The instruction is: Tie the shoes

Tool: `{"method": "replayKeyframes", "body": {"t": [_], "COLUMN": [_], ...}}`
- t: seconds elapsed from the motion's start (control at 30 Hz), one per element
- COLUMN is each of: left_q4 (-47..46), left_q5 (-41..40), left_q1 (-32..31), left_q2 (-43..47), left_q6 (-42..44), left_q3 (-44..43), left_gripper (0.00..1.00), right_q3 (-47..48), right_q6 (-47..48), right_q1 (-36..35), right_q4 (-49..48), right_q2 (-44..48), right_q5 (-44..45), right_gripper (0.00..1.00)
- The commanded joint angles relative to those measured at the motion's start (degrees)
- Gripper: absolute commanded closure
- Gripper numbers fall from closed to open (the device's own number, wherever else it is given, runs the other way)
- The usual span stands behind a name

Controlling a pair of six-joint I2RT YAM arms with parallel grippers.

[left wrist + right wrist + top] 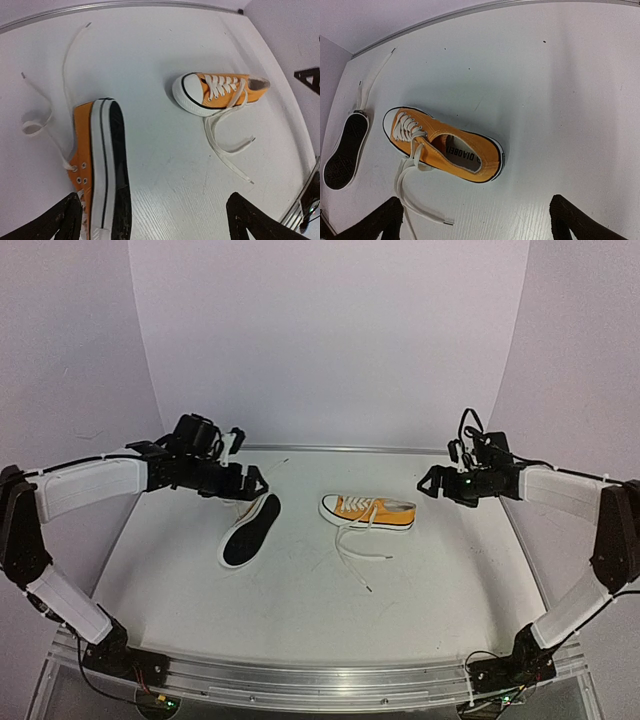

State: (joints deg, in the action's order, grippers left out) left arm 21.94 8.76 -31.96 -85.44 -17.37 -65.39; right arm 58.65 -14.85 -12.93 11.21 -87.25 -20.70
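Loosely laced orange shoe (pixel 368 511) upright, black-soled shoe (pixel 250 531) tipped sideways left of it, left gripper (pixel 255 480) also left, right gripper (pixel 428 483) right of it, both spread wide, empty.

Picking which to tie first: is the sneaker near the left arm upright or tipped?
Tipped on its side: the left sneaker shows its black sole, not its laced top.
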Motion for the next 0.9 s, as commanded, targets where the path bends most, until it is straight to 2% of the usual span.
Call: {"method": "replayKeyframes", "body": {"t": [0.0, 0.17, 0.43, 0.57, 0.73, 0.87], "left_q4": [5.4, 7.5, 10.4, 10.3, 10.2, 11.6], "left_q5": [-8.5, -11.4, -16.5, -17.8, -19.9, -19.4], "left_q1": [-10.8, -19.3, -26.1, -27.0, -27.0, -26.9], "left_q2": [-9.8, -21.4, -35.8, -39.9, -43.0, -46.8], "left_q6": [6.9, 7.7, 6.4, 5.0, 3.5, 2.5], "left_q3": [-10.1, -20.1, -32.7, -36.1, -39.4, -43.3], "left_gripper": [0.0, 0.01, 0.11, 0.15, 0.17, 0.21], "right_q3": [8.6, 16.7, 21.2, 22.2, 22.6, 23.1], "right_q6": [3.5, 5.2, 5.3, 5.5, 5.7, 5.9], "right_q1": [-1.1, -1.8, -3.0, -3.7, -4.1, -4.4], "right_q4": [4.3, 7.1, 7.4, 7.5, 7.5, 7.7], "right_q2": [-8.8, -17.8, -24.4, -26.8, -28.8, -30.0], "right_q5": [3.4, 3.5, 1.6, 0.8, 1.2, 0.7], "right_gripper": [0.02, 0.05, 0.18, 0.23, 0.24, 0.31]}}
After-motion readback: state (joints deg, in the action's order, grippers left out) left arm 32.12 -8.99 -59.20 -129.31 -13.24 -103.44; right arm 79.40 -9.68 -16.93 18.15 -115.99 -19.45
